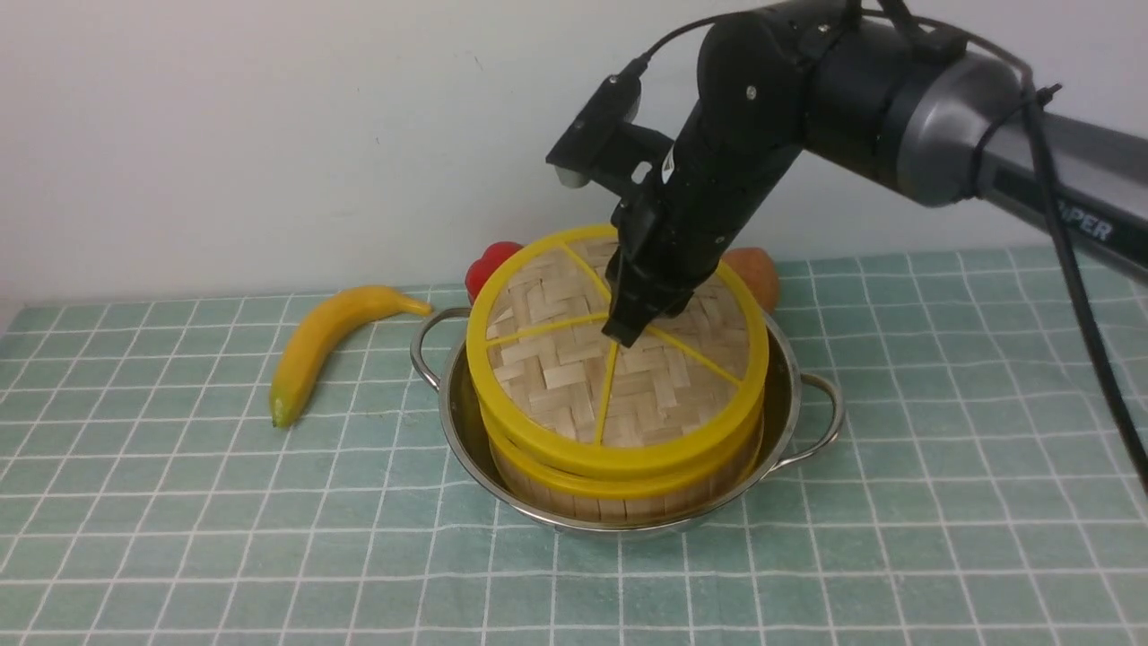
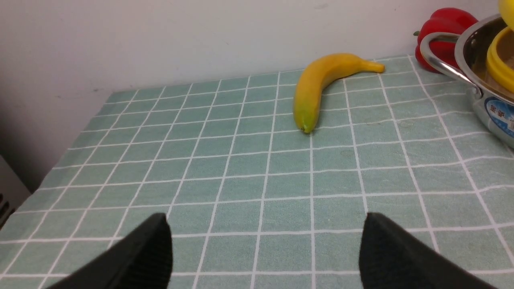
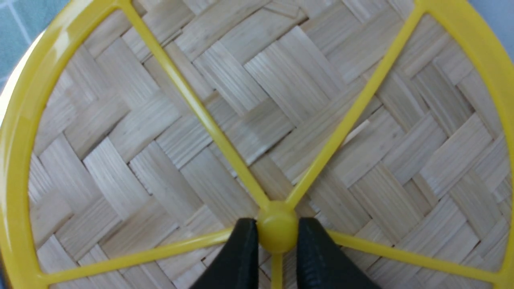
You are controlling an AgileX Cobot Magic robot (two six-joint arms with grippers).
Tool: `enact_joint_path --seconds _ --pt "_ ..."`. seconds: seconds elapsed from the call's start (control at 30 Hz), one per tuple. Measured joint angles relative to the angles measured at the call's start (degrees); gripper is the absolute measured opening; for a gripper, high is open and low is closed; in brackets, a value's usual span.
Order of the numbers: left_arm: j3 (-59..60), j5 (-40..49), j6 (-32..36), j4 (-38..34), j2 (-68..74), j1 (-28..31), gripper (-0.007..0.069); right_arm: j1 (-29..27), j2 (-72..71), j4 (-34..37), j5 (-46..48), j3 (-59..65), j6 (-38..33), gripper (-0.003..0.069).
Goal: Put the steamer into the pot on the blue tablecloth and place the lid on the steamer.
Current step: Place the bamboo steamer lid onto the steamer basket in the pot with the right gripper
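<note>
The right gripper (image 3: 277, 237) is clamped on the central yellow hub of the lid (image 1: 574, 359), its two black fingers (image 3: 237, 257) pressed against either side of the knob. The lid, a woven bamboo disc with a yellow rim and spokes, sits slightly tilted on top of the steamer (image 1: 619, 489), which stands inside the pot (image 1: 812, 404) on the blue tablecloth (image 1: 942, 502). The left gripper (image 2: 265, 249) hangs spread wide over bare cloth, holding nothing, well apart from the pot, with a banana (image 2: 321, 86) beyond it.
</note>
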Motion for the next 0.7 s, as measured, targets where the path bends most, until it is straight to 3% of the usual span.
enact_joint_path --seconds 0.7 --pt "0.0 0.0 0.0 0.0 0.0 0.0 0.0578 0.0 1.7 0.6 0.8 0.0 0.1 0.0134"
